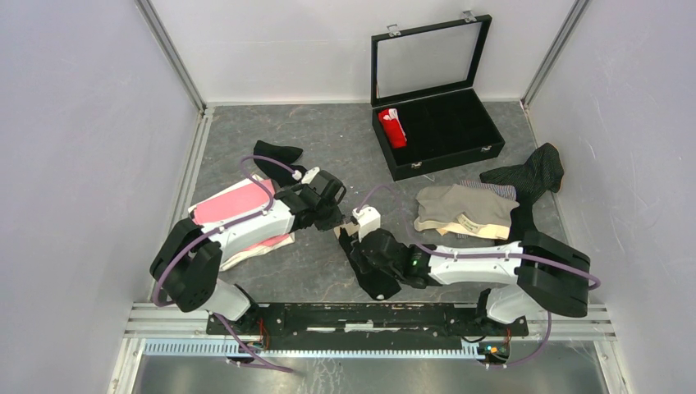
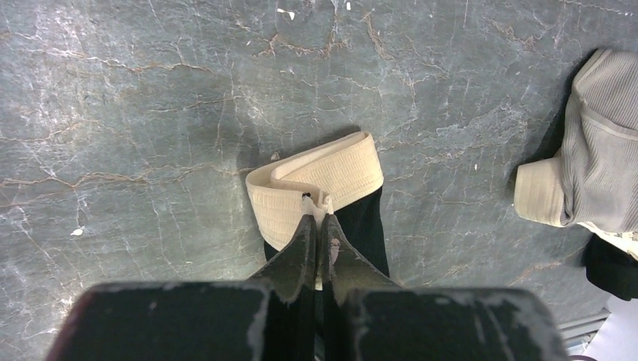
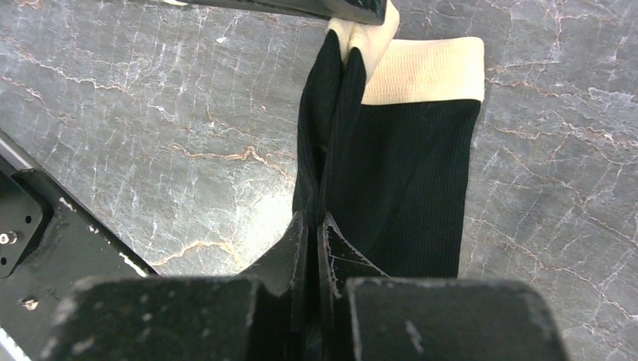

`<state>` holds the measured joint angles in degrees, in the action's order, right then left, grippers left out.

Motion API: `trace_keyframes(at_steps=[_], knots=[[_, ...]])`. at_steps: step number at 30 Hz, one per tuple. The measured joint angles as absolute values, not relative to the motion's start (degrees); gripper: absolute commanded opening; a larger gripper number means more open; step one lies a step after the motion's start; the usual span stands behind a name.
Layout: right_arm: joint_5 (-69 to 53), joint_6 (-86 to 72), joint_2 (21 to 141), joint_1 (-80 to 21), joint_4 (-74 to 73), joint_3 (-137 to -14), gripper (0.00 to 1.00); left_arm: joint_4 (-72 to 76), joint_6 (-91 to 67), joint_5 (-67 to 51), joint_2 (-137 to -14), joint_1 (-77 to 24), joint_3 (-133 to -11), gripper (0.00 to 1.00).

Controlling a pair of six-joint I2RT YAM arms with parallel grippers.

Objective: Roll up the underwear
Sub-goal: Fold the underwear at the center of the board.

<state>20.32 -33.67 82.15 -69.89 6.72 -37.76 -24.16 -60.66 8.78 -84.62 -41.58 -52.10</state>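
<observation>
both my grippers clamp one garment at the middle of the grey marbled table (image 1: 328,139), just ahead of my bases. my left gripper (image 2: 317,219), fingers pressed together, pinches the cream waistband (image 2: 331,169) of the black underwear (image 3: 410,188), the band folded into a loop at the fingertips. my right gripper (image 3: 311,219), fingers likewise drawn tight, pinches a gathered ridge of black cloth lower down the same garment. the ridge runs from my fingertips up to the waistband, where the left fingers meet it. the rest of the cloth lies flat on the table beside the ridge. other underwear lies around: a pink piece (image 1: 223,203) under my left arm, a black piece (image 1: 275,153) beyond it, a beige piece (image 1: 460,209) near my right arm, and a dark pinstriped piece (image 1: 532,174) just beside that at the far right. at the back an open black case (image 1: 447,160), lid upright, holds a red roll (image 1: 392,127) in its left compartment.
</observation>
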Motion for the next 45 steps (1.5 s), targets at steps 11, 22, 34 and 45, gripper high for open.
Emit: trace_keyframes(at_steps=[11, 22, 34, 45], knots=[[12.9, -36.6, 79.4, -64.1, 11.4, -32.4, 0.01, -24.0, -60.7, 9.5, -85.8, -41.6, -52.1, 0.02], [7.9, -37.8, 79.2, -59.4, 14.2, -29.1, 0.00, -21.7, -60.7, 8.5, -90.8, -41.6, -52.8, 0.02], [4.4, -38.2, 80.6, -55.9, 17.6, -26.2, 0.00, -19.1, -60.7, 8.3, -94.4, -42.3, -54.1, 0.02], [3.6, -39.2, 84.6, -55.2, 22.0, -25.4, 0.01, -16.0, -60.7, 8.2, -95.1, -42.6, -54.0, 0.02]])
